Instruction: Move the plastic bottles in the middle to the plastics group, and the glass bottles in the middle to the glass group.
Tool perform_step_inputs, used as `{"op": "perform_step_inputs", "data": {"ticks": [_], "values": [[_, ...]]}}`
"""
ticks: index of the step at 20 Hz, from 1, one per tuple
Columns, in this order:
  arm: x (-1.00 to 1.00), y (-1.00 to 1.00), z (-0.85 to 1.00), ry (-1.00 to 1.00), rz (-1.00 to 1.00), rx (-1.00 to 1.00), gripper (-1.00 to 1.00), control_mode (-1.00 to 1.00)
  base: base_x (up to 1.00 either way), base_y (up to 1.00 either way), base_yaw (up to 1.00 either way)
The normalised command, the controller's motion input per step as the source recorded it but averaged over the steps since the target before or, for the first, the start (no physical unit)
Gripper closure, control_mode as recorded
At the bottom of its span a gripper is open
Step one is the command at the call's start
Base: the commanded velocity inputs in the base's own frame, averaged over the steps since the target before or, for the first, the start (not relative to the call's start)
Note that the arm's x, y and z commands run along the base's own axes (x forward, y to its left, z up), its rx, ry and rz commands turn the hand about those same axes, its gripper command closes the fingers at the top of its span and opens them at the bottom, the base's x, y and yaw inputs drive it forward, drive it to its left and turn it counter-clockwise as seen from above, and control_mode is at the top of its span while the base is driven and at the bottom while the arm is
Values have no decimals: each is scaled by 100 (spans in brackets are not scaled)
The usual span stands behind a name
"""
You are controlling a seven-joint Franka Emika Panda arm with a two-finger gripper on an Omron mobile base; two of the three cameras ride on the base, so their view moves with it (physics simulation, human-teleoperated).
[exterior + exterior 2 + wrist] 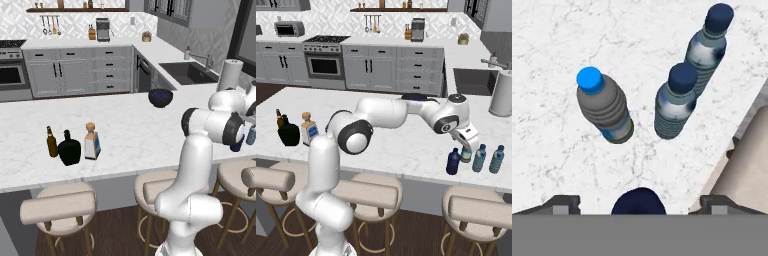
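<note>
Dark blue bottle (638, 201) stands between my gripper's (639, 202) wide-spread tips, unheld, beside the teal bottle (674, 102). I judge a careless retreat could topple it.

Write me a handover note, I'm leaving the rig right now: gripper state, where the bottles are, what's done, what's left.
Gripper: open, its tips either side of the dark blue bottle, not gripping it.
Plastics: the dark blue bottle stands at the island's right end beside three other plastic bottles.
Glass: the cork-stoppered bottle stands by the black flask and brown bottle at the left end.
Done: both sorts look grouped.
Left: probably just lifting the arm away.
</note>
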Motion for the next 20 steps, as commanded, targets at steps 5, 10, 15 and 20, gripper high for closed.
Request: {"op": "perform_step_inputs", "data": {"ticks": [5, 10, 15, 20], "values": [[-60, 58, 37, 0, 0, -2, -100, -100, 0, 0, 0], [-44, 100, 8, 0, 8, -13, -100, -100, 0, 0, 0], [-49, 100, 7, 0, 29, -14, -100, -100, 0, 0, 0], [-45, 100, 20, 0, 34, -6, -100, -100, 0, 0, 0]]}}
